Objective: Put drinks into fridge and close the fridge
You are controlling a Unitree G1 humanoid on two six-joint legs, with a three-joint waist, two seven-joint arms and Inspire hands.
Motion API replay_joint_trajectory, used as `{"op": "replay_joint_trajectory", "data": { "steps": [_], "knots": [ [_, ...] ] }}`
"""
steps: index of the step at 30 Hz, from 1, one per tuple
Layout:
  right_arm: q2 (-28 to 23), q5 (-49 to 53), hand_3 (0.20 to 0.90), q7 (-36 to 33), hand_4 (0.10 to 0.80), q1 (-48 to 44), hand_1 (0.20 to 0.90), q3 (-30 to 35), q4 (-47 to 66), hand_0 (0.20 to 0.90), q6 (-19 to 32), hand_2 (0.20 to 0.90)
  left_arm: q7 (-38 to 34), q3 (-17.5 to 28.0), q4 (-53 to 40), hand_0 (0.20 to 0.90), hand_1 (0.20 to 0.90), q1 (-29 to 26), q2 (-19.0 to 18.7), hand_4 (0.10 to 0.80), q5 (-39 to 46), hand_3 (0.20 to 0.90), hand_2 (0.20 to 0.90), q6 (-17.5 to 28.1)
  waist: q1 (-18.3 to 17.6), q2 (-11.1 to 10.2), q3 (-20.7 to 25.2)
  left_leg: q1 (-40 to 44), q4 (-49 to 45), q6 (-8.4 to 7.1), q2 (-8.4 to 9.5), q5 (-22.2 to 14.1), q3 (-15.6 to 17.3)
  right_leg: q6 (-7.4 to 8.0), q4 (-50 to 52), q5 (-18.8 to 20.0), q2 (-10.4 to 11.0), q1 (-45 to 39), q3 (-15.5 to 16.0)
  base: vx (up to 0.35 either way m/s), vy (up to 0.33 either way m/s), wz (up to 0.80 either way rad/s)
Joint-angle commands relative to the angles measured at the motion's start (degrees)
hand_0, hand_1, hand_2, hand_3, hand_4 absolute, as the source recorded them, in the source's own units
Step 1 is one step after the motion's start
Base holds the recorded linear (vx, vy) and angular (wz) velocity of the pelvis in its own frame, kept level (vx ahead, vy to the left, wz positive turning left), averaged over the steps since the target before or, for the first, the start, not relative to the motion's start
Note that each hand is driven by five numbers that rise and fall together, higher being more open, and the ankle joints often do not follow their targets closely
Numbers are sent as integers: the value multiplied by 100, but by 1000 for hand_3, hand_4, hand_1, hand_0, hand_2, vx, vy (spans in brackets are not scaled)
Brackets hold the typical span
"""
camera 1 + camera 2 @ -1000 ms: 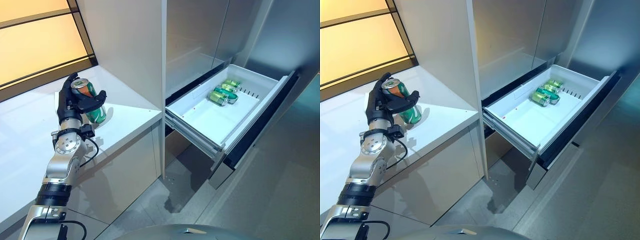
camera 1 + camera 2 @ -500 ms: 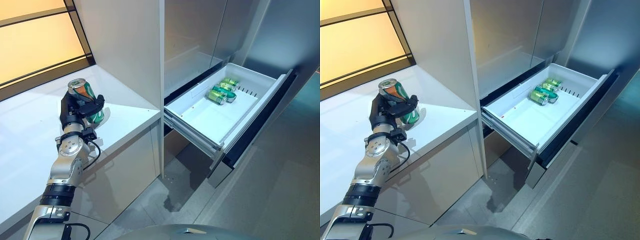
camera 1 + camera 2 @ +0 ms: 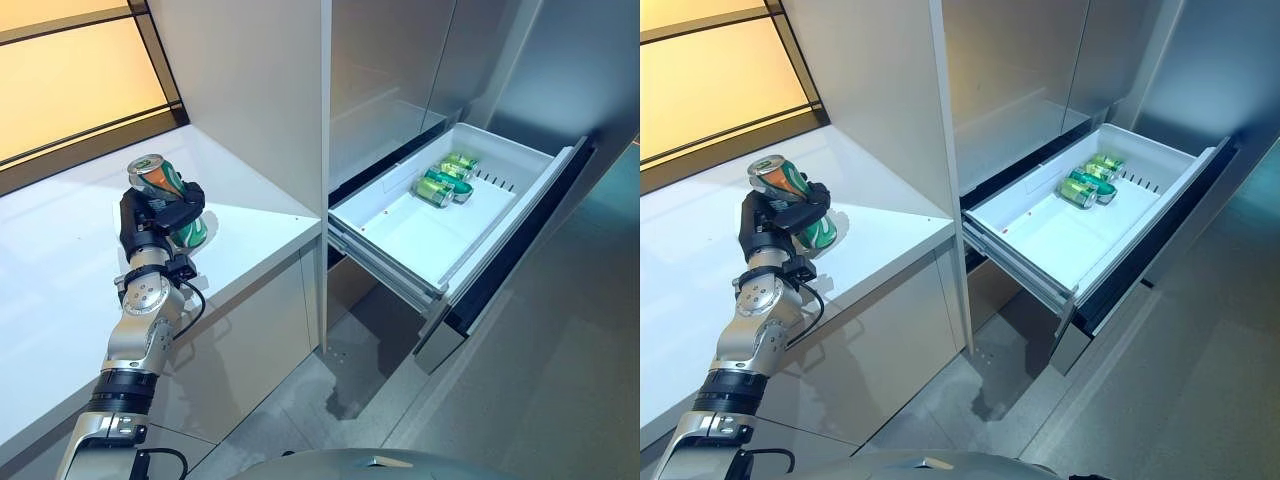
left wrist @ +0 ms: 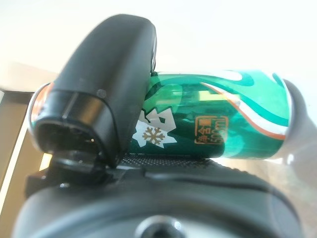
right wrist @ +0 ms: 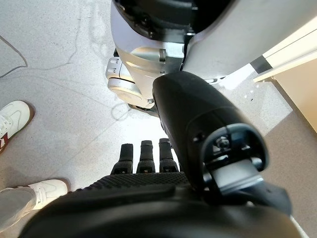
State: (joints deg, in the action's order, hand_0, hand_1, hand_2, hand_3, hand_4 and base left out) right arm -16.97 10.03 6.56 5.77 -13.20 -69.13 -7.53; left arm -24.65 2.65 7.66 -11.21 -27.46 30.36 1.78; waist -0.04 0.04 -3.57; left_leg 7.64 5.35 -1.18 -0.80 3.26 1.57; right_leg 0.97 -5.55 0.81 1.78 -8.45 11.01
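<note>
My left hand (image 3: 152, 217) is shut on a green and orange can (image 3: 166, 195) and holds it tilted with its bottom on the white counter (image 3: 60, 270). In the left wrist view the thumb (image 4: 106, 94) is curled over the green can (image 4: 218, 129). The fridge drawer (image 3: 430, 255) stands pulled open to the right, with green cans (image 3: 445, 180) lying at its far end. My right hand (image 5: 143, 158) hangs over the floor with its fingers straight and holds nothing.
A tall white cabinet panel (image 3: 250, 90) rises between the counter and the fridge. The counter's front edge (image 3: 270, 255) is near the can. A person's white shoes (image 5: 20, 148) stand on the grey floor by my right hand.
My left hand has closed round the can, moving down a little. The drawer and its cans have not moved.
</note>
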Motion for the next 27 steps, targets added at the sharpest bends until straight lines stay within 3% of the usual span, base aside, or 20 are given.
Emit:
{"op": "replay_joint_trajectory", "data": {
  "steps": [1,10,17,18,20,21,27],
  "knots": [
    [214,-50,900,197,800,-252,900,-73,24,900,106,900,10,469,-462,300,300,-813,-367,100,-33,200,300,1203,-28,-18,180,134,-35,61,215,-741,-340,328,113,-334,28,-79,-346,0,0,0],
    [65,-705,900,338,800,-368,900,-497,558,900,454,900,206,351,-914,300,300,-844,-382,100,61,200,300,1387,29,-42,175,106,-35,46,219,-717,-397,322,111,-322,37,-70,-313,-4,-1,0],
    [-50,-882,900,436,800,-670,900,-1139,1849,900,648,900,439,106,-1417,300,300,-1014,-383,100,94,200,300,1672,120,-61,188,70,-35,34,227,-683,-474,305,100,-319,56,-81,-246,-9,-1,0],
    [-61,-873,900,496,800,-712,900,-1219,2099,900,753,900,483,64,-1494,300,300,-1030,-379,100,105,200,300,1736,132,-61,190,61,-35,32,231,-677,-490,302,99,-318,57,-78,-239,-39,3,2],
    [-87,-1047,900,625,800,-725,900,-1264,1993,900,1690,900,734,49,-1489,300,300,-1067,-391,100,267,200,300,2027,145,-36,202,14,-35,31,231,-655,-506,311,117,-302,48,-44,-251,-53,13,2],
    [-51,-1088,900,612,800,-749,900,-1295,2034,900,1774,900,781,40,-1498,300,300,-1094,-392,100,313,200,300,2063,150,-29,200,10,-35,34,238,-659,-504,314,112,-306,52,-43,-243,-43,24,2],
    [-66,-1129,900,644,800,-814,900,-1902,3910,900,1539,900,764,-237,-2039,300,300,-1279,-511,100,223,200,300,2239,191,-9,207,2,-35,40,268,-667,-538,318,79,-329,75,-80,-193,-36,14,8]
  ]
}}
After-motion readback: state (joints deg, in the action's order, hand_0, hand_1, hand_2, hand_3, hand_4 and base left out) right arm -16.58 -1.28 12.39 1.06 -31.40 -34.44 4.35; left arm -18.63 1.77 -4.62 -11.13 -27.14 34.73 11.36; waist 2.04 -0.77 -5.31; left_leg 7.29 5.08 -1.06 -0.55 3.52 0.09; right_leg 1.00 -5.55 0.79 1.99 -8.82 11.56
